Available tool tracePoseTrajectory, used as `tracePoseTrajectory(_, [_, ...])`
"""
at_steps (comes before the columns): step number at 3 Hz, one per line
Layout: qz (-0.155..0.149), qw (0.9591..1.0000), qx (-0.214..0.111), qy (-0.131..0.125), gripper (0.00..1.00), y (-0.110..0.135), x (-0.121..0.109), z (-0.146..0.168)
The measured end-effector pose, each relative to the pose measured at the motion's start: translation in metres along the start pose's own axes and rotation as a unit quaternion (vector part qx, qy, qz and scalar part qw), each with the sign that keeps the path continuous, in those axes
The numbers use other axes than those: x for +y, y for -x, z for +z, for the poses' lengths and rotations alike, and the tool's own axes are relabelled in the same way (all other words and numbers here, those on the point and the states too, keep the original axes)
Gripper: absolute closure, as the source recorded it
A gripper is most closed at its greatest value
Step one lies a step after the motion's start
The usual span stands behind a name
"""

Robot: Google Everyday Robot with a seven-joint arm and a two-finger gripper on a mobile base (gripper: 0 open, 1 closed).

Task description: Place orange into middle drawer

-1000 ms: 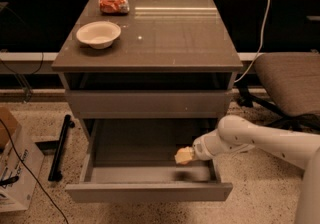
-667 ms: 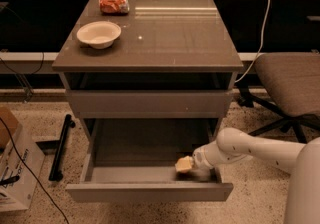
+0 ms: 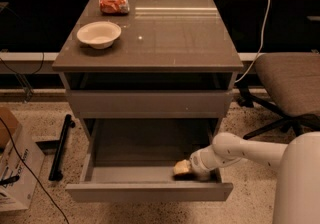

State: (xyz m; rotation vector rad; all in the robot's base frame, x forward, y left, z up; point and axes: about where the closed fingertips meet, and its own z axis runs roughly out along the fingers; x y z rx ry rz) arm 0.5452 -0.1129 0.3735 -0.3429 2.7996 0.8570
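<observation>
From my station I see the arm (image 3: pixel 245 150) coming in from the lower right, its white forearm slanting down and to the left over the right wall of the open drawer (image 3: pixel 145 143). The gripper (image 3: pixel 191 165) sits low inside the drawer, at the front right corner, just behind the front panel. The orange (image 3: pixel 181 168) is at the gripper's tip, on its left side, and it seems to be touching the drawer floor, or very nearly so; the shadow under it hides the contact. I cannot tell whether the gripper is clamped on the fruit or has let it go, since the wrist blocks that part.

Compared with a second ago, the arm has dropped. Then the orange hung clearly above the floor, farther from the front panel; now it is lower and closer to the panel, and the forearm lies flatter along the drawer's right side. The drawer itself has not shifted.

On the cabinet top (image 3: pixel 175 38) a white bowl (image 3: pixel 98 34) stands near the left edge, with a red-orange packet (image 3: pixel 114 5) behind it (both where they were before). The drawer front (image 3: pixel 150 103) above the open drawer is closed. A chair (image 3: pixel 290 80) stands to the right of the cabinet.
</observation>
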Motion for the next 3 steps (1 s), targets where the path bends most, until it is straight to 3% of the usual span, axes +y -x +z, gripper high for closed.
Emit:
tracePoseTrajectory(1, [0.000, 1.0000, 0.002, 0.002, 0.20, -0.0015, 0.0010, 0.0024])
tracePoseTrajectory(2, [0.000, 1.0000, 0.004, 0.003, 0.00, -0.0023, 0.0018, 0.0040])
tracePoseTrajectory(3, [0.000, 1.0000, 0.004, 0.003, 0.00, -0.0022, 0.0021, 0.0036])
